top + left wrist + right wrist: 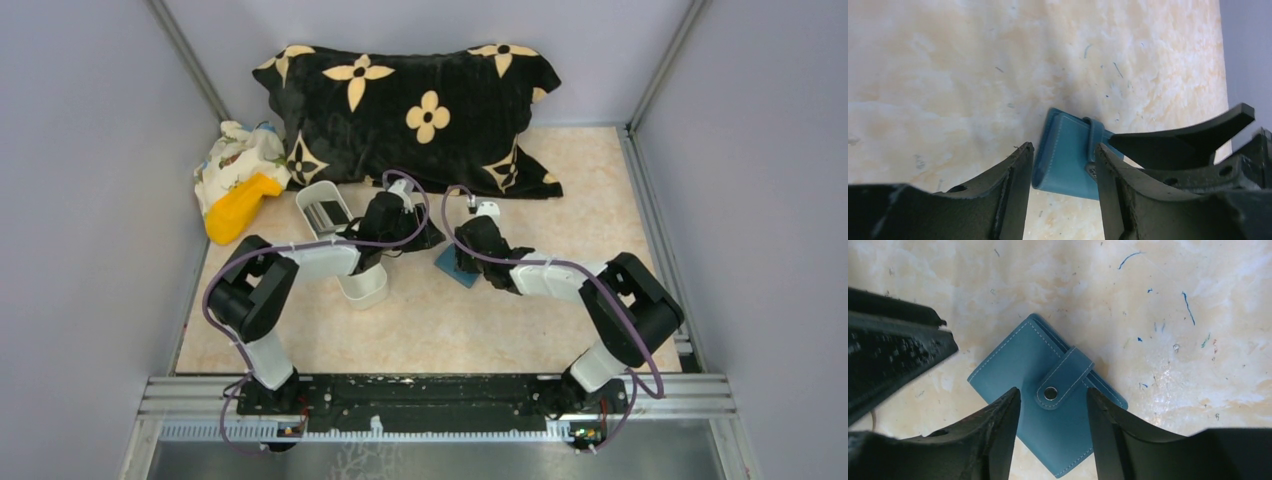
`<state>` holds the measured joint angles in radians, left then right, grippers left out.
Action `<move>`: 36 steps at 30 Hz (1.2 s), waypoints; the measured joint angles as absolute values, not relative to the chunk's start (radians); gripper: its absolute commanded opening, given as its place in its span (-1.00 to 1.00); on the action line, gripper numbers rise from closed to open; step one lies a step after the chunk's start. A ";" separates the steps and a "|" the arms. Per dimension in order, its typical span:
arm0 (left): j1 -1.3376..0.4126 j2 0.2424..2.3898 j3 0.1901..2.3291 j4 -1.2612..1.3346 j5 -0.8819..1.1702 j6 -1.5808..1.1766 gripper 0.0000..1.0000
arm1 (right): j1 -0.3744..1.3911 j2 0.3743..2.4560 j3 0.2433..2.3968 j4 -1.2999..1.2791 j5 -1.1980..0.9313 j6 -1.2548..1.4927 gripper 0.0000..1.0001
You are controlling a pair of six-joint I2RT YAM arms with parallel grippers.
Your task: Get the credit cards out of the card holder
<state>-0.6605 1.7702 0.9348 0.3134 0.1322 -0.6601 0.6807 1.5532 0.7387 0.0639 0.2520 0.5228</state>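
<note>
Seen from above, the left arm (310, 260) and right arm (555, 275) bend inward over the small blue-teal stitched folding card holder (450, 268), which lies mid-surface near a long white oblong tray (365, 290). At the left wrist, the left fingers (1010, 190) stand parted about the card holder's end. At the right wrist, the right fingers (998, 435) are spread above its snapped tab (1064, 377), with bare marbled surface (1173, 340) beyond.

The teal-blue folding card holder (1018, 360) has pale stitching round its edges and a silver snap on its tab. The marbled tabletop (1173, 365) is cream and beige, flecked with blue scribbles. The black plush pillow (380, 120) bears cream flower motifs. The soft mitt-shaped thing (238, 208) is bright yellow, and the oblong tray (365, 290) is white.
</note>
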 measured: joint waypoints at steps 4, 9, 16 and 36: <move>-0.637 1.763 0.920 0.308 0.113 -0.688 0.08 | 0.706 1.553 0.764 0.023 0.288 0.499 0.05; -0.625 1.763 0.901 0.306 0.109 -0.704 0.10 | 0.733 1.579 0.802 -0.010 0.332 0.490 -0.03; -0.620 1.763 0.889 0.307 0.109 -0.708 0.12 | 0.769 1.681 0.891 -0.060 0.422 0.483 -0.35; -0.609 1.763 0.877 0.315 0.125 -0.707 0.16 | 0.754 1.695 0.903 -0.030 0.382 0.535 -1.00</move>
